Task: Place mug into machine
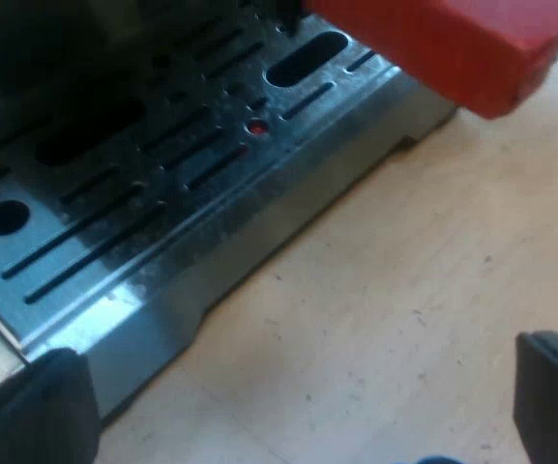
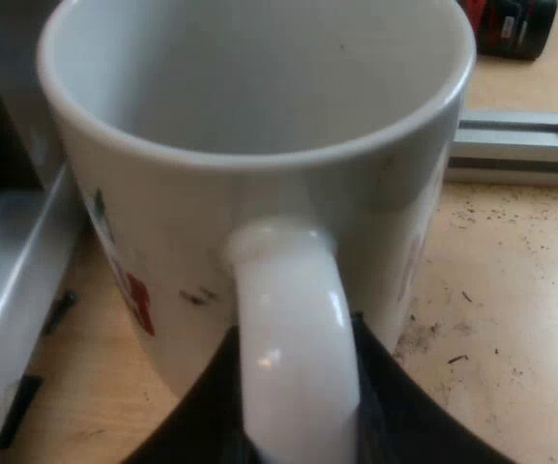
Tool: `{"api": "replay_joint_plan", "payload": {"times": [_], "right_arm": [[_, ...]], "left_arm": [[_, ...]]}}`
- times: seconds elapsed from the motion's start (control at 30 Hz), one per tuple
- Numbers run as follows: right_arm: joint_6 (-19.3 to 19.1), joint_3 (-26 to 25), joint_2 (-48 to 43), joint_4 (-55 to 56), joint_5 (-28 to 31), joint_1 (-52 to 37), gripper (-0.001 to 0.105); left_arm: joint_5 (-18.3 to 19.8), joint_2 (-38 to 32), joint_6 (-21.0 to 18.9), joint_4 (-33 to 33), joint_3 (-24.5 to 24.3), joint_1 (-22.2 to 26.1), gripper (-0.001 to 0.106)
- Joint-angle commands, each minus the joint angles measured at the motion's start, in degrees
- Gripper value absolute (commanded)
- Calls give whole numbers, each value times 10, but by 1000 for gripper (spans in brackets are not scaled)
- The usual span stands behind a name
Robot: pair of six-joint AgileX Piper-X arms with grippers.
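A white mug [image 2: 162, 242] is standing upright over a wooden table [image 2: 511, 319], and I cannot tell if its bottom is touching the wood. It is showing its empty inside. Its handle [image 2: 293, 329] is pointing toward the camera. My right gripper [image 2: 293, 430] is holding that handle, with a black finger [image 2: 201, 420] pressing on each side. Little red and green marks are showing on the mug's side. Dark crumbs [image 2: 457, 360] are lying on the table nearby. A grey metal edge [image 2: 13, 280] is running just beside the mug. A silver bar [image 2: 520, 145] is lying farther off, and a black and red thing [image 2: 511, 24] is sitting past it.

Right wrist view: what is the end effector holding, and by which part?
The mug, by its handle, clamped in the right end effector.
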Motion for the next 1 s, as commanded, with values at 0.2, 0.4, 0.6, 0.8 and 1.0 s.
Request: {"api": "replay_joint_plan", "payload": {"times": [0.2, 0.4, 0.6, 0.8, 1.0], "right_arm": [[-8, -6, -167, 147, -34, 63, 0], [-1, -6, -212, 179, 3, 170, 0], [17, -6, -198, 184, 90, 295, 0], [37, -6, -145, 132, 183, 400, 0], [59, -6, -29, -9, 212, 440, 0]], "left_arm": [[-20, -1, 3, -128, 51, -3, 89], [-20, -1, 3, -164, 58, -3, 89], [-27, -1, 3, -177, 58, -3, 89], [-30, -1, 3, -214, 73, -3, 89], [-30, -1, 3, -260, 94, -3, 89]]}}
